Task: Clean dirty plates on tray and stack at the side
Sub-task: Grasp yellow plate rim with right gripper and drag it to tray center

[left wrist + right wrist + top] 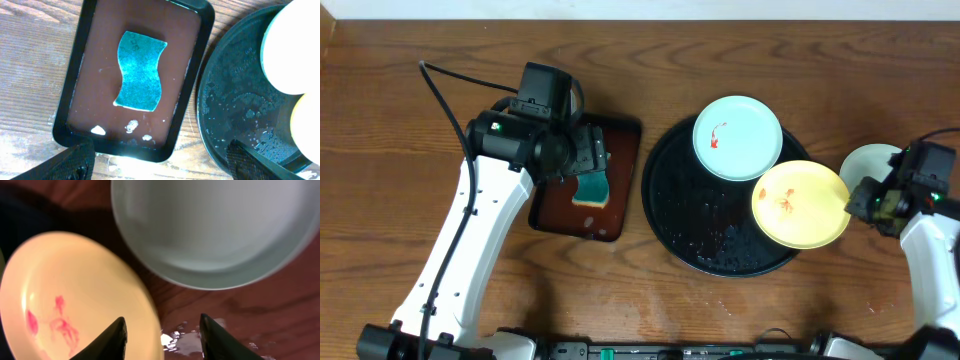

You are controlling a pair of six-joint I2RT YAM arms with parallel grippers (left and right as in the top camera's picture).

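The round black tray (685,210) holds a mint-white plate (737,137) with a red smear at its far side. A yellow plate (801,204) with red smears lies over the tray's right rim. A second mint-white plate (868,160) sits on the table to the right and looks clean in the right wrist view (210,225). My right gripper (860,198) is closing. In the right wrist view its fingers (162,337) straddle the rim of the yellow plate (75,295). My left gripper (588,150) is open and empty (162,165).
A rectangular dark-brown tray (623,190) left of the black tray holds a blue-green sponge (590,187), also seen in the left wrist view (141,71), with foam specks near it. Water drops lie on the black tray (235,100). A wet patch (187,342) is on the table.
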